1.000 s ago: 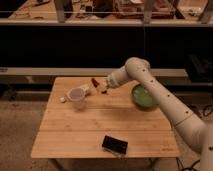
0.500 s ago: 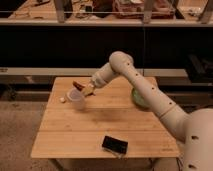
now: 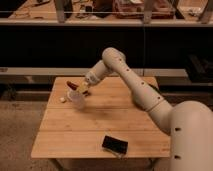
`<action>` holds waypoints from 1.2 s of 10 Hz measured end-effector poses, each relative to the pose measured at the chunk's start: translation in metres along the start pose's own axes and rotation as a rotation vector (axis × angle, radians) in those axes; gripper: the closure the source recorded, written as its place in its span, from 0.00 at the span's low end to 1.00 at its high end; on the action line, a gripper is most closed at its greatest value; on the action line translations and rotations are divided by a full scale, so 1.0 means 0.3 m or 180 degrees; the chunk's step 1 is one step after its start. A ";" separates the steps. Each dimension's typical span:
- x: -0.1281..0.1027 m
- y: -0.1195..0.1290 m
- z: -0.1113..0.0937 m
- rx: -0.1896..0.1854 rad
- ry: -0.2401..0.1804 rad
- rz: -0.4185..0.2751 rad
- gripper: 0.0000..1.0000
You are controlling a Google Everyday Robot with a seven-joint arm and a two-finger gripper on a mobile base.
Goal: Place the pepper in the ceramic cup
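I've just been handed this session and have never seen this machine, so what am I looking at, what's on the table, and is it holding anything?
There is one picture, from a camera looking down at a wooden table. Where the camera is mounted is not known. The big white shape at right is the robot's single arm, reaching left across the table. Its gripper sits at the far left, right above the ceramic cup. The dark red pepper is at the gripper, sticking out to the left just over the cup's rim, and the gripper is opening to let it drop in. A small white lump lies left of the cup. A black flat object lies near the front edge.
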 end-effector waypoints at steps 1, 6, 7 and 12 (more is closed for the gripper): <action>-0.004 0.011 0.001 -0.0005 -0.0010 0.0013 0.45; -0.028 0.066 -0.018 -0.0036 0.0018 0.0128 0.20; -0.030 0.069 -0.021 -0.0032 0.0028 0.0146 0.20; -0.024 0.083 -0.033 -0.0008 0.0149 0.0236 0.20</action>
